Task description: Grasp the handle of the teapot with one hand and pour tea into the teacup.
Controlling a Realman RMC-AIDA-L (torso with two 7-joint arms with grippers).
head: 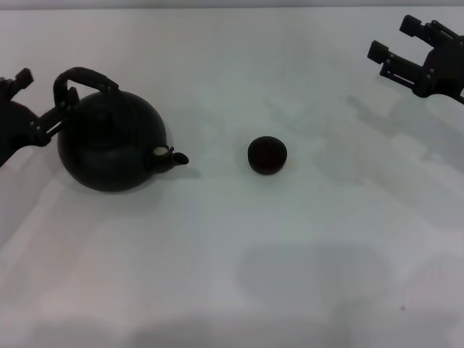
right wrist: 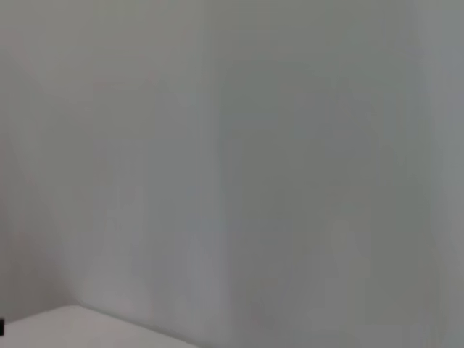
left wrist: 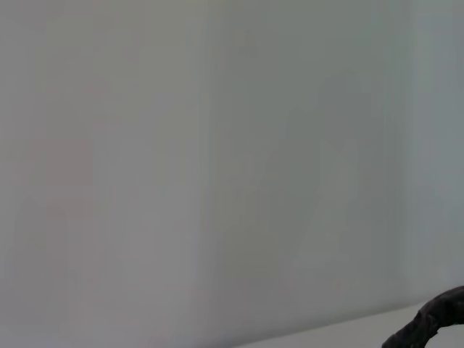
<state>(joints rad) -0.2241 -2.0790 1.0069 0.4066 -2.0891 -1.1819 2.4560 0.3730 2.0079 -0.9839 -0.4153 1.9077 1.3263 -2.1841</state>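
1. Three black things stand out in the head view on a plain white table (head: 239, 254): the teapot (head: 112, 145) at middle left with its spout (head: 174, 156) pointing toward frame centre, the small teacup (head: 267, 155) just right of centre, well apart from the spout, and the grippers at the two side edges. Soft grey shadows lie across the surface.
2. Same view, the fingers: the left gripper (head: 47, 101) at the left edge is spread, one finger (head: 51, 123) reaching in to the base of the handle (head: 83, 77), the other raised clear; whether it touches the handle I cannot tell. The right gripper (head: 395, 45) in the upper right hangs wide open above the table, gripping nothing.
3. Left wrist view: mostly a blank pale wall, a strip of white table at the bottom, and a rough dark piece of the handle in the lower right corner.
4. Right wrist view: only pale wall and a white table corner (right wrist: 65, 326) at lower left; no teapot or teacup shows.
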